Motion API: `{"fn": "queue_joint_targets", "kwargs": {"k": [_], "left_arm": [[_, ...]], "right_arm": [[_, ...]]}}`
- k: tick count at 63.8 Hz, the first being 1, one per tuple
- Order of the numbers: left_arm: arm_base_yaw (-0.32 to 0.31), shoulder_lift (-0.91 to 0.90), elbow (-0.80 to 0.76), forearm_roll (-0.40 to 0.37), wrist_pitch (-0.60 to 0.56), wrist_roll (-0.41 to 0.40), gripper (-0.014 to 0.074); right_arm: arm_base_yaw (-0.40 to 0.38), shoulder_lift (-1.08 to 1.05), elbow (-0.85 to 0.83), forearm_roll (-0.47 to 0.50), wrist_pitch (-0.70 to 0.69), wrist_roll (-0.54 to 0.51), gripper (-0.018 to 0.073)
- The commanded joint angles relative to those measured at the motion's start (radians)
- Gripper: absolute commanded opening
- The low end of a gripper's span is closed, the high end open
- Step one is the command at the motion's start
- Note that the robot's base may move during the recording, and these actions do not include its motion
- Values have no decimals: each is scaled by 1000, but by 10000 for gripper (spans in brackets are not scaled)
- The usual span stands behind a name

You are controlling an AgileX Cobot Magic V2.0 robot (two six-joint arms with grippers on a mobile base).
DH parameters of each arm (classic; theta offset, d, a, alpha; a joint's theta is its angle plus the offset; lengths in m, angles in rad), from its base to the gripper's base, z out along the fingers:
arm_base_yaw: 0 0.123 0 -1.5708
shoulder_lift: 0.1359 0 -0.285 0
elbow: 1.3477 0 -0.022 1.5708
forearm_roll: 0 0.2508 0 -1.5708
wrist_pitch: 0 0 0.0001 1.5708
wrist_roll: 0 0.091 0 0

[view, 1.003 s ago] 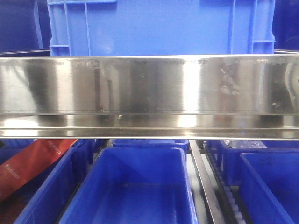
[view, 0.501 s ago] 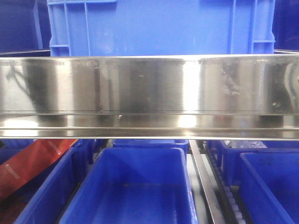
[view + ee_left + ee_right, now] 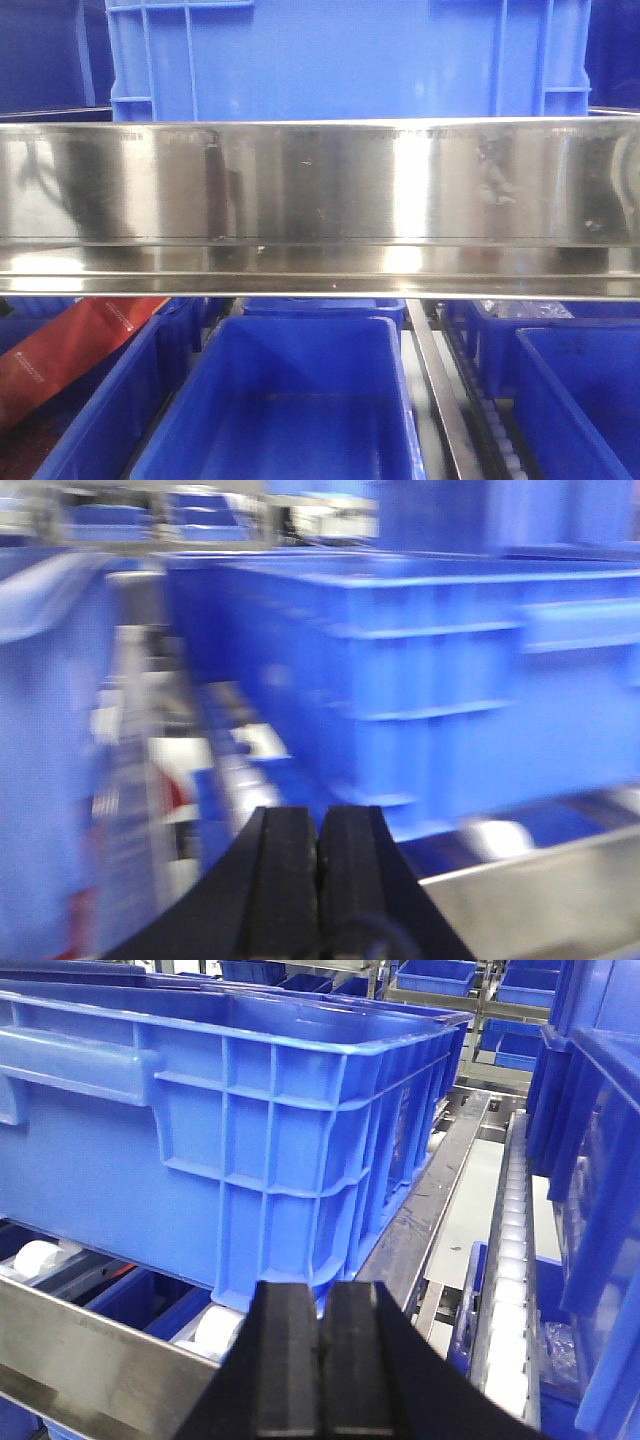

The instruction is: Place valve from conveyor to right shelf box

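Observation:
The valve and the conveyor are out of view in all frames. My left gripper [image 3: 318, 825] is shut with nothing between its black fingers, in front of a large blue bin [image 3: 450, 670]; this view is blurred. My right gripper [image 3: 320, 1305] is shut and empty, facing the corner of a large blue bin [image 3: 220, 1110] that rests on white rollers [image 3: 220, 1325]. The front view shows no gripper, only a steel shelf rail [image 3: 320, 200] with blue boxes above and below it.
Below the rail stand an open blue box [image 3: 285, 400], another at the right [image 3: 585, 390], and a red package [image 3: 70, 345] at the left. A steel rail [image 3: 80, 1355] crosses under the right gripper. A roller track [image 3: 510, 1260] and more blue bins lie to the right.
The front view has shifted slightly; the upper blue bin sits a little to the right in the frame. No gripper shows in it.

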State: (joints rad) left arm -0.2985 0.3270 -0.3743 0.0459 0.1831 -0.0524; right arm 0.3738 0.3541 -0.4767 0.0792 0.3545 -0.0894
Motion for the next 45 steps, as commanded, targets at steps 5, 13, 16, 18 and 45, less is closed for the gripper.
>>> {"fn": "queue_joint_targets", "kwargs": {"k": [5, 13, 16, 18, 45], "left_arm": [[115, -107, 109, -12, -84, 29, -111], [200, -221, 219, -32, -105, 29, -111], [227, -264, 263, -46, -112, 34, -111], [245, -287, 289, -46, -124, 34, -111], [315, -327, 374, -46, -177, 34, -111]], "right_arm": [[-1, -5, 4, -6, -26, -5, -162], [-1, -5, 4, -6, -26, -5, -162], [-1, -5, 4, -6, -26, -5, -162], [-1, -5, 4, -6, -26, -5, -162], [-1, -5, 4, -6, -32, -5, -162]]}}
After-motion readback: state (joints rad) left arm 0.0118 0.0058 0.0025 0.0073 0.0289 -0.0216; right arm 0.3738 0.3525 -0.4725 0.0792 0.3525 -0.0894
